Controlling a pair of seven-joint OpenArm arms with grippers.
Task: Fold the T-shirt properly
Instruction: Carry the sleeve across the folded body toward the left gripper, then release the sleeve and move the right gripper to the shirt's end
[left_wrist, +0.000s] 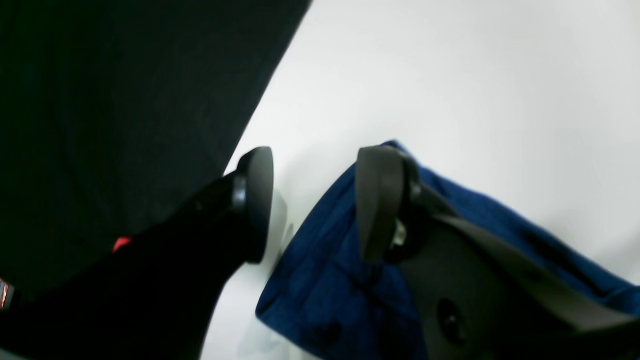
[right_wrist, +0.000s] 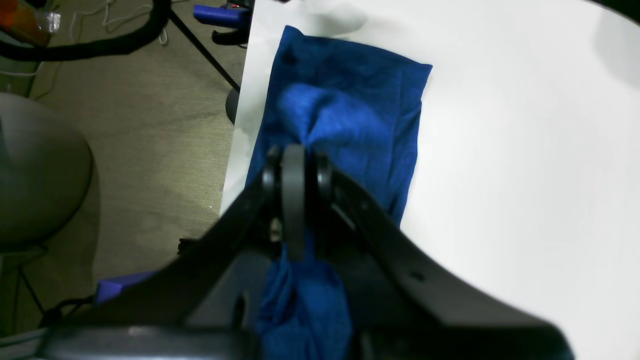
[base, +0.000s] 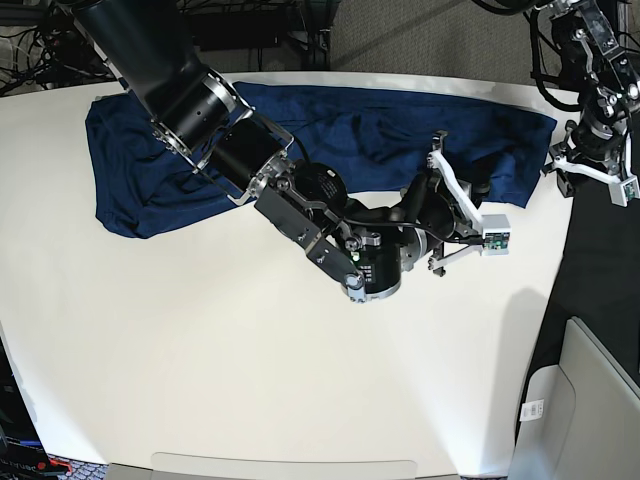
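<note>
right gripper (right_wrist: 295, 200) clamps T-shirt (right_wrist: 350, 120), arm outstretched | left gripper (left_wrist: 315, 205) partly open at sleeve end

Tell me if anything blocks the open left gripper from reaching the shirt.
Nothing visible does. The left gripper hangs open right over the shirt corner at the table edge, with one finger above the cloth. The right gripper is shut on the shirt farther along.
</note>
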